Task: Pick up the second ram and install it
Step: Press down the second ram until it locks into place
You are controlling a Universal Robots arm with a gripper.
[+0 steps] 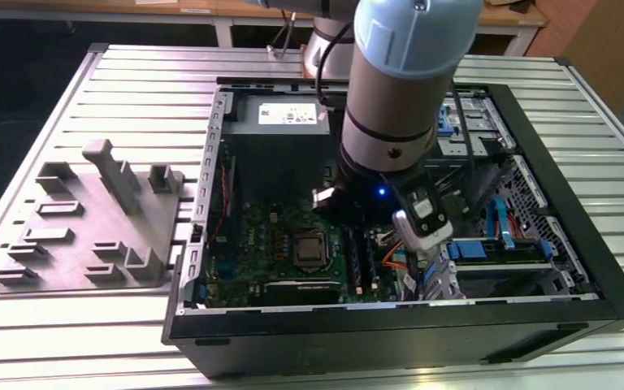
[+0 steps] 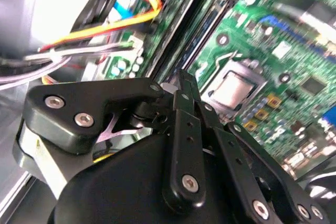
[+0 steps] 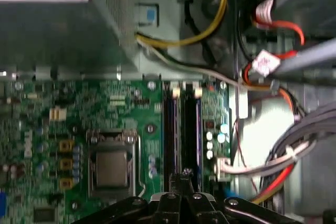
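In the exterior view the arm point(image 1: 399, 89) comes down from the upper middle of the frame into the open computer case point(image 1: 572, 244), which lies on the ribbed bench point(image 1: 127, 89). Its wrist hangs over the right part of the green motherboard point(image 1: 257, 236).

In the first wrist view the end effector point(image 3: 185, 174) sits at the lower middle of the frame, right above the long black slot rails point(image 3: 182, 124). Its black fingers point(image 2: 184, 90) are pressed close together in the second wrist view, and I cannot tell if something thin is pinched between them. The second ram cannot be made out for sure; dark strips lie along the slot rails, but I cannot tell whether a stick is seated there.

Left of the rails stands the square processor socket point(image 3: 111, 163). Yellow, orange and red cables point(image 3: 273, 77) crowd the right side of the first wrist view, near the rails.

On the bench, at the exterior view's left, rests the grey fixture tray point(image 1: 95, 227), close beside the case.
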